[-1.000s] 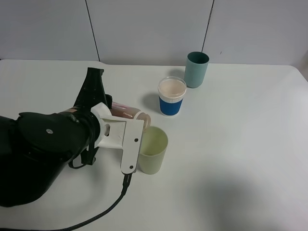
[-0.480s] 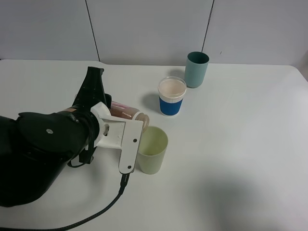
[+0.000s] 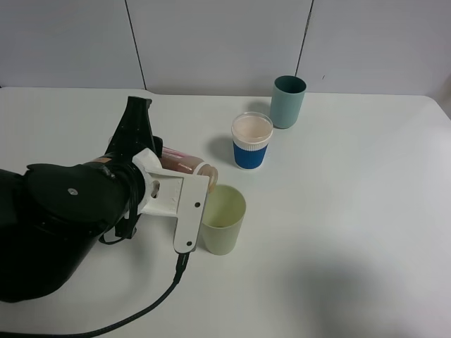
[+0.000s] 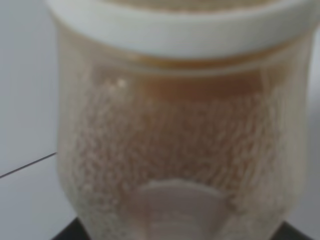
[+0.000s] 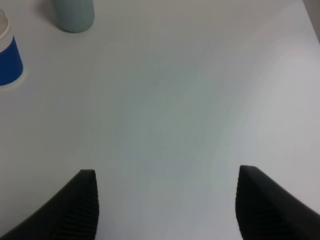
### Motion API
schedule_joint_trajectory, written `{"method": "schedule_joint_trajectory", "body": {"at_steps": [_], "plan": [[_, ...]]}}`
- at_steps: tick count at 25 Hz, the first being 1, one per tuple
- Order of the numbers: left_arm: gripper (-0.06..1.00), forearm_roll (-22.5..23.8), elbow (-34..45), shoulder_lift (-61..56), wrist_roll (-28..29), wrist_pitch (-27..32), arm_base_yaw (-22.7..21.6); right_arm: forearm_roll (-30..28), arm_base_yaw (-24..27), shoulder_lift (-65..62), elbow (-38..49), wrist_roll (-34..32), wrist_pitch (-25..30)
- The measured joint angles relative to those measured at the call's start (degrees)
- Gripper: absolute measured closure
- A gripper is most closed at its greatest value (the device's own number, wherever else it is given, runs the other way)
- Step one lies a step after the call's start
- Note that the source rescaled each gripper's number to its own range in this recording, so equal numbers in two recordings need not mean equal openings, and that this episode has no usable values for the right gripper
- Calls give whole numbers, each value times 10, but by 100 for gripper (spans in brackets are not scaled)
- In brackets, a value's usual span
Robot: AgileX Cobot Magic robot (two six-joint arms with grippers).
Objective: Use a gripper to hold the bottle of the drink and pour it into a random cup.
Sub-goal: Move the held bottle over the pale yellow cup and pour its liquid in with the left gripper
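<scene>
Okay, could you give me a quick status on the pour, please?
Left gripper shut on bottle, right gripper open, empty. Bottle tipped sideways, mouth by rim of yellow-green cup. Blue paper cup and teal cup stand clear behind.

left gripper [image 3: 165,172]: black body, white finger plates.
bottle [image 3: 184,165]: clear, with a reddish label patch; white band at the neck.
drink [image 4: 175,140]: brown, speckled with fine pale froth.
cup [image 3: 224,220], just beside the white plate: plain pale yellow-green.
paper cup [image 3: 251,141], beyond the gripper tip: blue body, white rim, pale pinkish top.
tall cup [image 3: 287,102], farthest from the gripper: plain teal.
right gripper [image 5: 165,210]: black, finely ribbed inner faces.
cable [image 3: 141,313]: black.
table [image 3: 352,211]: plain white.
wall [image 3: 211,42]: pale grey, dark seams.
</scene>
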State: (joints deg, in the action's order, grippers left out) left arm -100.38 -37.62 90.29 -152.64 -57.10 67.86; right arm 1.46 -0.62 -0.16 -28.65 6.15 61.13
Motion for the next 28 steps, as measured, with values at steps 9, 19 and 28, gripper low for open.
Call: {"method": "schedule_joint_trajectory", "body": {"at_steps": [9,19,28], "plan": [[93,0,0,0,-28,-1,0,0,0,0,0,0,0],[94,0,0,0,-30,-1,0,0,0,0,0,0,0],[94,0,0,0,-30,-1,0,0,0,0,0,0,0]]}}
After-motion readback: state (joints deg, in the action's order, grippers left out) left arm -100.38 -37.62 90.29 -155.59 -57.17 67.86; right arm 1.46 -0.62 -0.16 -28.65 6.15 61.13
